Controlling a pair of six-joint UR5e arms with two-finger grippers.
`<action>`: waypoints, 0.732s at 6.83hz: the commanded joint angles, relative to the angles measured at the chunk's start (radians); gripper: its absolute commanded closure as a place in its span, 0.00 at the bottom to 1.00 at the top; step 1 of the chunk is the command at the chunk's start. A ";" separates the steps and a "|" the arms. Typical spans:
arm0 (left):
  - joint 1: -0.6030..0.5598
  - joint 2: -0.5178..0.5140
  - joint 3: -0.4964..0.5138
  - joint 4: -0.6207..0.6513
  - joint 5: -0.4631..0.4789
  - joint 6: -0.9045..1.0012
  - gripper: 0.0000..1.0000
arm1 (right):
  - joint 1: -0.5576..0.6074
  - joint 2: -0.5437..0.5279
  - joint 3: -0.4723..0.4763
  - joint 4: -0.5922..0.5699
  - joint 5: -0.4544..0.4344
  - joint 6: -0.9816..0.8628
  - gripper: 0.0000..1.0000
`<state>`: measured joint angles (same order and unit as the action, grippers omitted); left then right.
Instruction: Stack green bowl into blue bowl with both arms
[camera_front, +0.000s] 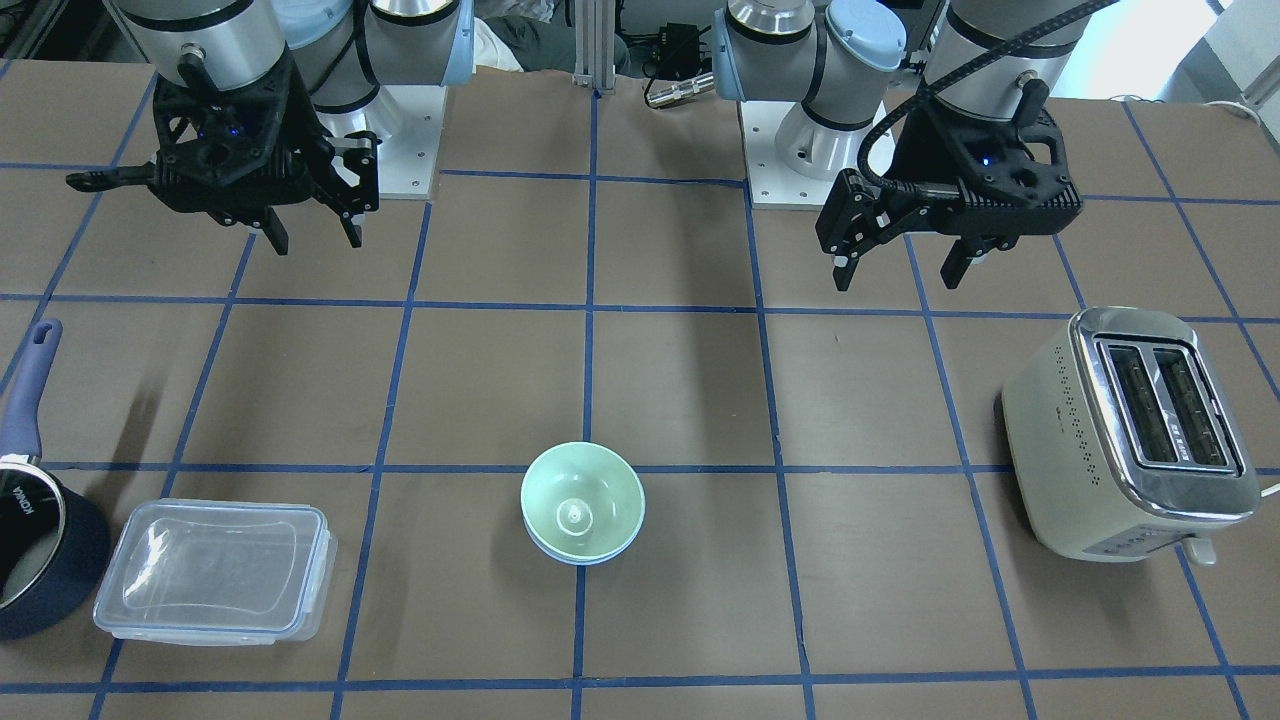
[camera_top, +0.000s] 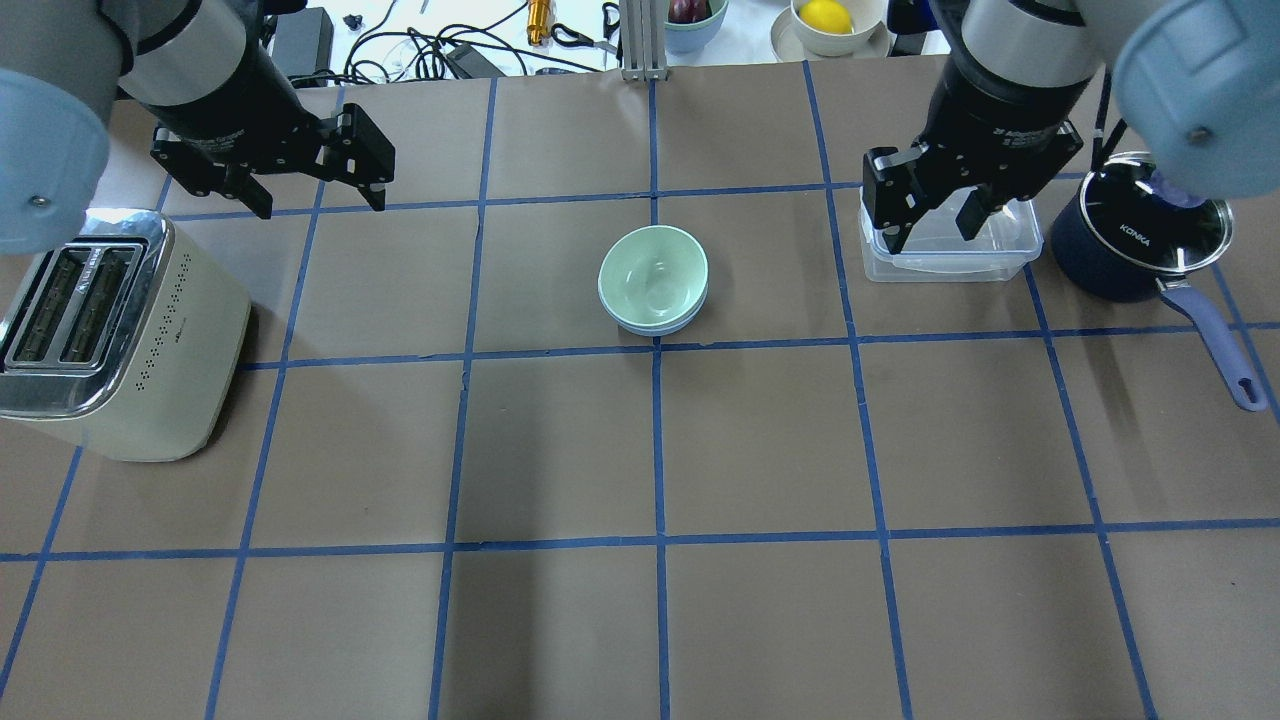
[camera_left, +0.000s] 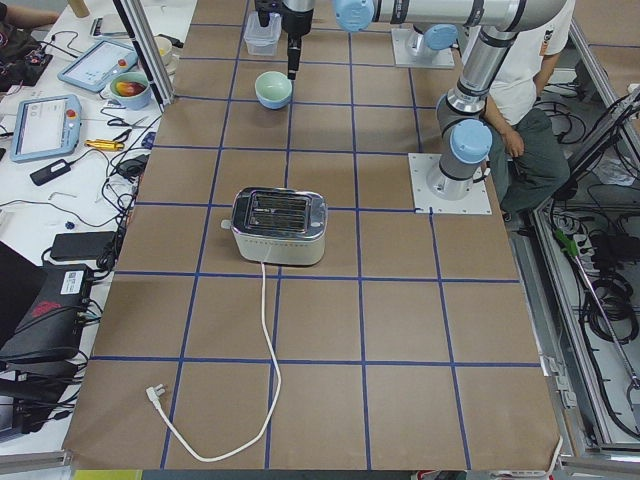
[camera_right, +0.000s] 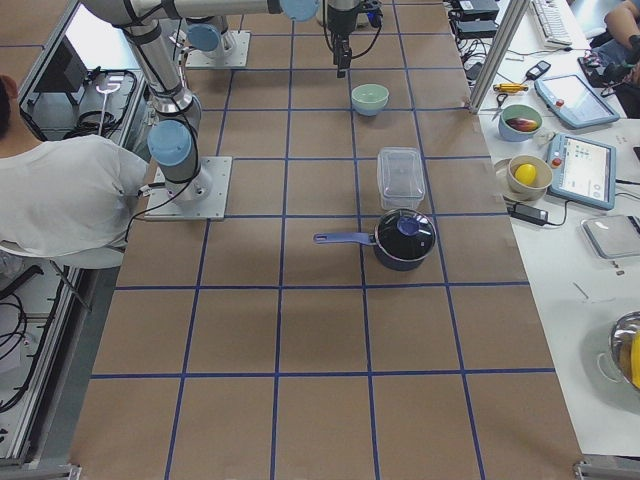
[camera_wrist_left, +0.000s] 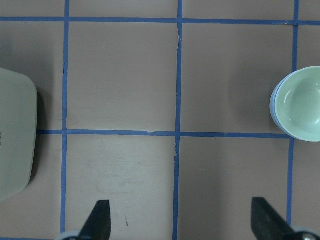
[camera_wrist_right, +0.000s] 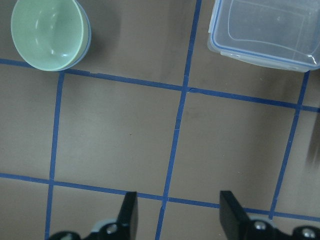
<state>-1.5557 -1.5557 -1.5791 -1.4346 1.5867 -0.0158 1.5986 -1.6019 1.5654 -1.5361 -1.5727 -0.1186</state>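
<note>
Looks basically done to me: the green bowl (camera_front: 582, 498) sits nested inside the blue bowl (camera_front: 580, 558) mid-table (camera_front: 680, 380). Your left gripper (camera_front: 900, 268) and right gripper (camera_front: 315, 236) hang well clear, fingers apart, empty. Just lift away high and don't nudge the stack.
</note>
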 joint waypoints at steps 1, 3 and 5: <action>-0.001 0.005 -0.001 -0.001 0.001 0.002 0.00 | -0.052 -0.023 0.012 0.008 0.017 0.057 0.37; 0.000 0.008 -0.001 -0.001 0.004 0.002 0.00 | -0.051 -0.024 0.004 0.040 0.014 0.094 0.24; -0.003 0.005 -0.001 -0.006 -0.002 -0.004 0.00 | -0.049 -0.020 -0.016 0.044 0.007 0.088 0.00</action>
<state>-1.5570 -1.5485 -1.5807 -1.4389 1.5897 -0.0152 1.5489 -1.6249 1.5639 -1.4976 -1.5623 -0.0299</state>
